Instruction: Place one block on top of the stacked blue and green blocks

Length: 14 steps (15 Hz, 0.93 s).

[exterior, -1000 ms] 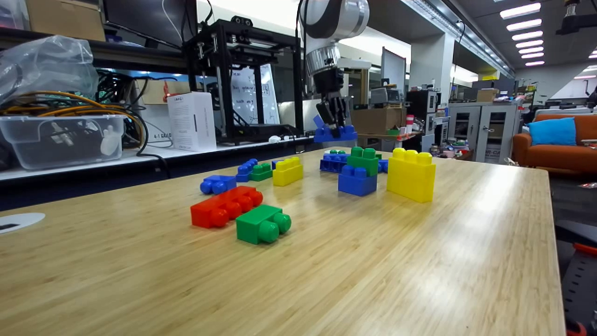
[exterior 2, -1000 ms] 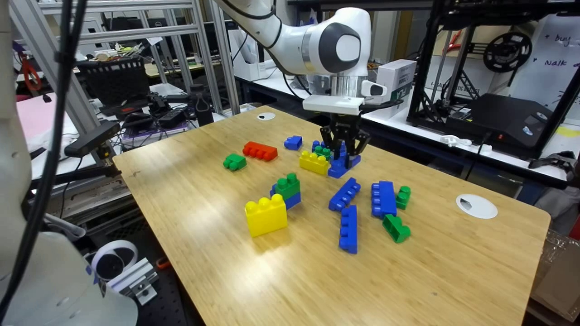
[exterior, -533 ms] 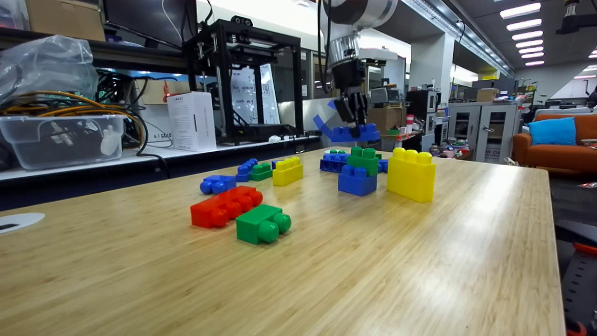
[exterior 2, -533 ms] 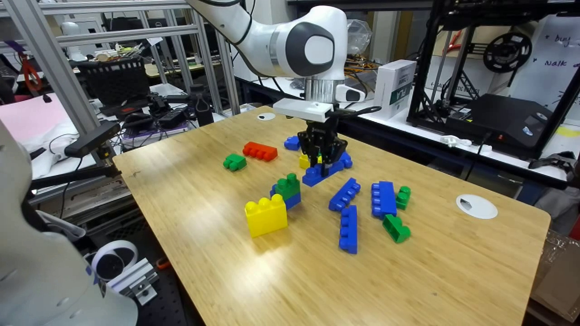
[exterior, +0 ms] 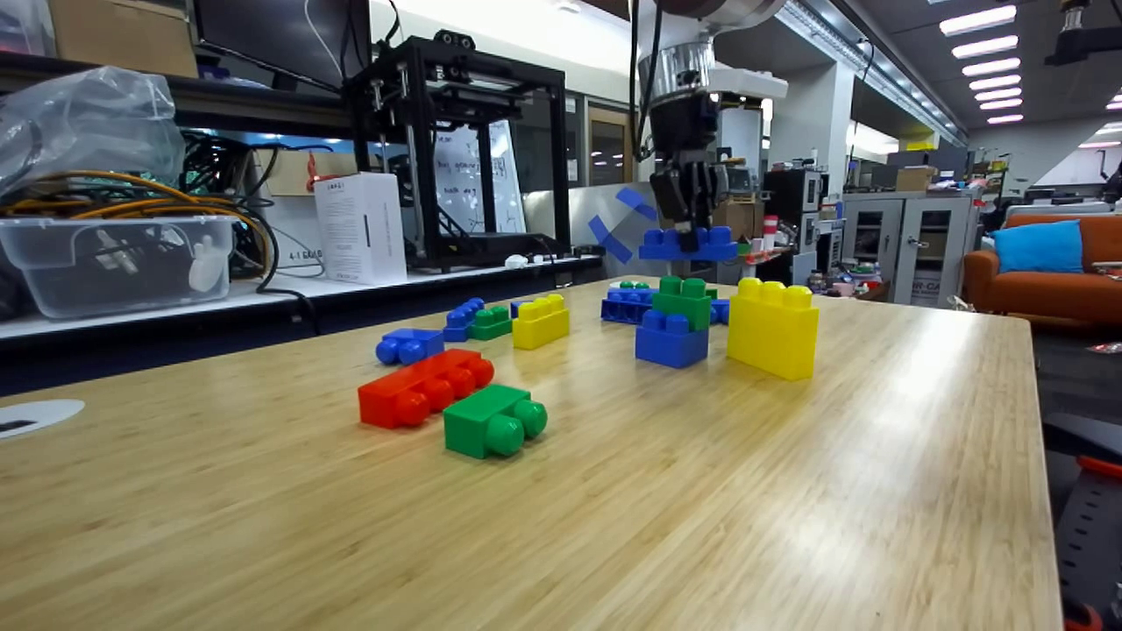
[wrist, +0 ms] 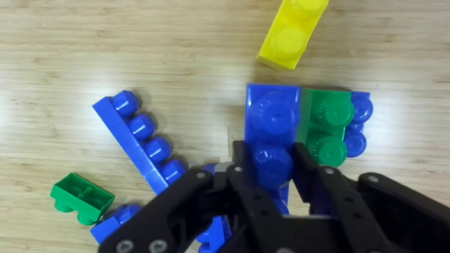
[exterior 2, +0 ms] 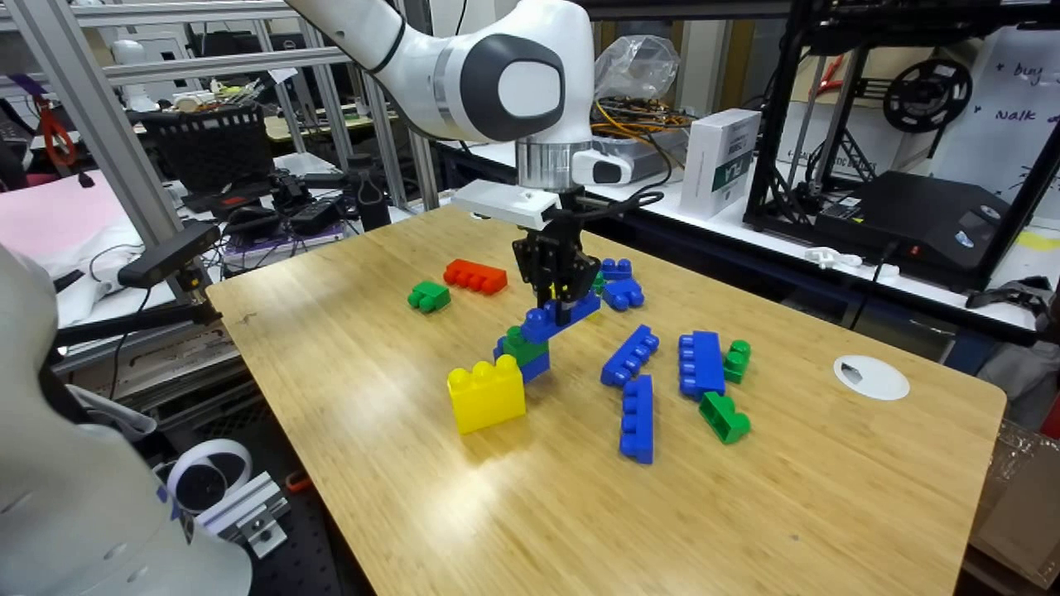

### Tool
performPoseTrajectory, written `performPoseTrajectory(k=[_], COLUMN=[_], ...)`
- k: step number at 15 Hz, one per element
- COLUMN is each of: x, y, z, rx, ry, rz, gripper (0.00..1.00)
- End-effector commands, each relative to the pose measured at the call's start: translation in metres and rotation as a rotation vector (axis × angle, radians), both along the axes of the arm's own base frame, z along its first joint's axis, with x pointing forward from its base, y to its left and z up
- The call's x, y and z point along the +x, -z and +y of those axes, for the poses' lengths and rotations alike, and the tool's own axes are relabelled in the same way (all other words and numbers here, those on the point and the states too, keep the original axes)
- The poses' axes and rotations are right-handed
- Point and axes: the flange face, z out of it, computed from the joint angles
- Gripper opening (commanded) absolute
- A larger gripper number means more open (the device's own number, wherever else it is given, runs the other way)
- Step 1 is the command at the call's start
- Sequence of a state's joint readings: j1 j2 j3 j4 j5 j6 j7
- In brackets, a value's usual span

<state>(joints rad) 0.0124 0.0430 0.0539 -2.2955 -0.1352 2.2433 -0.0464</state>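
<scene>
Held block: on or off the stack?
Off: an exterior view shows a gap between held block and stack; the wrist view shows both green studs uncovered.

red blk x1 | yel blk x2 | grn blk x5 | blue blk min. 8, exact no. unclear (overlap) | end effector x1 | table x1 | printer x1 | couch x1

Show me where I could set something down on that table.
In an exterior view, bare table spreads below the tall yellow block and the nearest long blue block. In an exterior view, open wood fronts the red block and its green neighbour. It's crowded at the blue-and-green stack, where the pincer holds another blue block.
</scene>
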Motion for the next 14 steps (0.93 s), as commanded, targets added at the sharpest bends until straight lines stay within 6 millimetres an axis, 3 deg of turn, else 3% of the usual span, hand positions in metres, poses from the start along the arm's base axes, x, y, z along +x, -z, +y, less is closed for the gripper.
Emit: performPoseTrajectory(k=[1, 14], x=[-0.017, -0.043], y=[-0.004, -0.002], z=[0.005, 0.024], rx=[0.013, 0.055], ry=[0.013, 0.056], rz=[-0.033, -0.025], gripper=[0.09, 0.09])
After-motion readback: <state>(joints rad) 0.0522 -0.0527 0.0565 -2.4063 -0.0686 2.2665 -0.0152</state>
